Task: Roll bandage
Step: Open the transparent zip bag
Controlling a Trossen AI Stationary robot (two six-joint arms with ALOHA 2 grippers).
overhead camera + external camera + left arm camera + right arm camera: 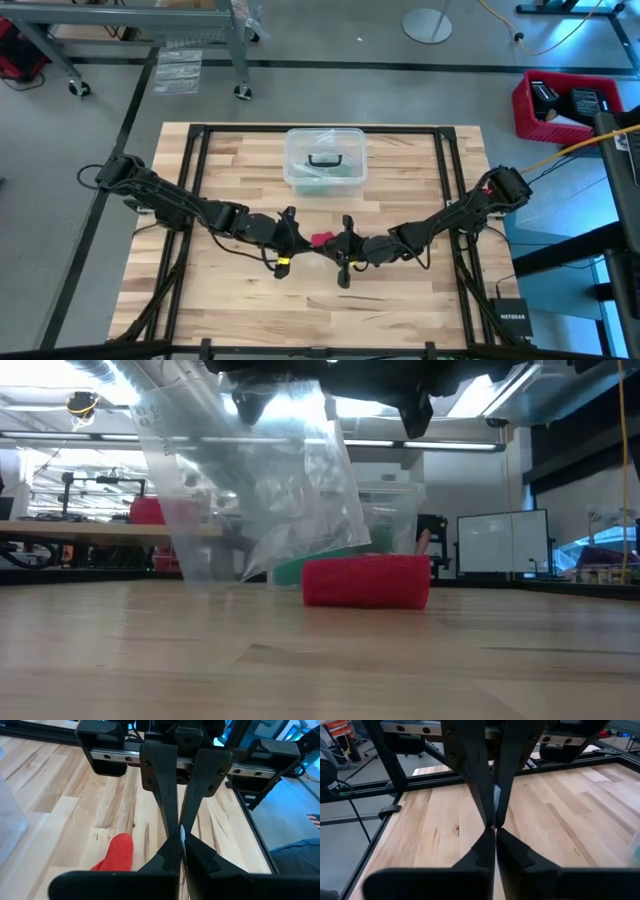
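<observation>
A light wooden table point(400, 290) with a butcher-block top, framed by black rails, carries 2 things directly on its surface. Toward the far edge, near the middle, sits a clear plastic box point(325, 158) with a black handle on its lid. Nearer, at the table's centre, the red bandage point(366, 581) lies on the wood as a short rolled cylinder.

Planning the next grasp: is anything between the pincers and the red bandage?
A clear plastic bag hangs from the shut left pincer, just in front of the bandage. The right pincer is shut too; nothing else visibly intervenes.
</observation>
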